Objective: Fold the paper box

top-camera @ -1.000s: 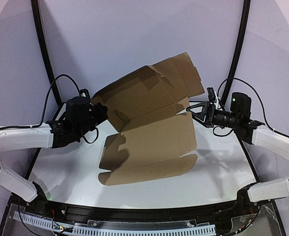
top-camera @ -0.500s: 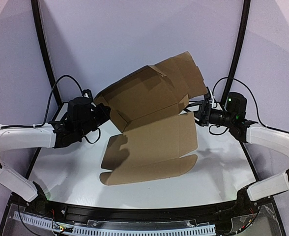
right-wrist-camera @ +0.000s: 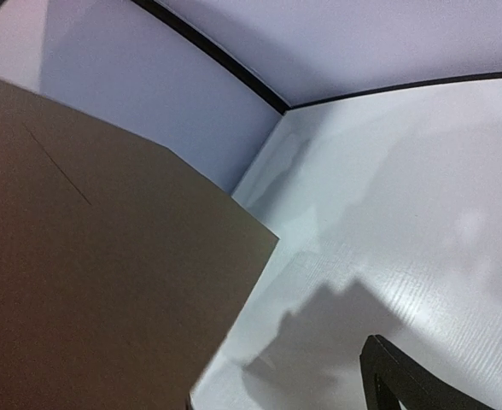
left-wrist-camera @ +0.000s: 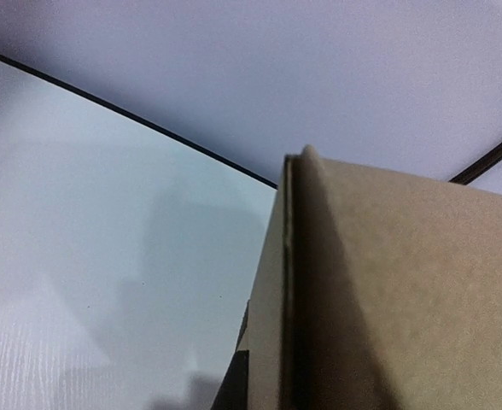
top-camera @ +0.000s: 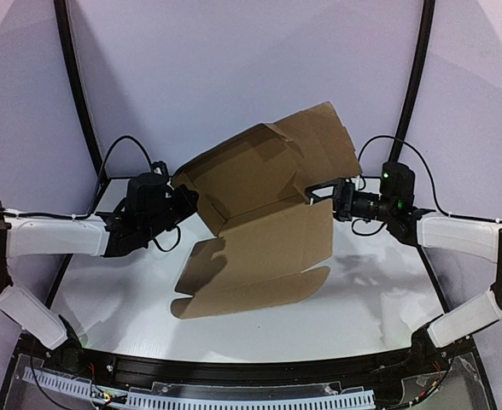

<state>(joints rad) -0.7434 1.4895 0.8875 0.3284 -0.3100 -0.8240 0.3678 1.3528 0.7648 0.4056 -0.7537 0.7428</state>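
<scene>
Left gripper [top-camera: 181,193]: pressed up against left end wall of plain brown die-cut cardboard paper box [top-camera: 264,220]. Fingers hidden behind cardboard in wrist view, so cannot tell whether pinching.

Right gripper [top-camera: 314,188]: at box's right end, by crease. Jaws look spread; dark finger [right-wrist-camera: 398,384] clear of cardboard, nothing pinched.

Box: half-formed, rear section tilted up, front flap resting on white table [top-camera: 379,290].

Advice, as judgement: brace left end, press right end along crease rather than mid-panel. Go slow, or box likely slides or buckles.

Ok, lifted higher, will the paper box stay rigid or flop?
Probably light: the paper box tilts up between left gripper and right gripper. Panels look flat, stiff; creases likely hinge, so the near flap may swing.
</scene>
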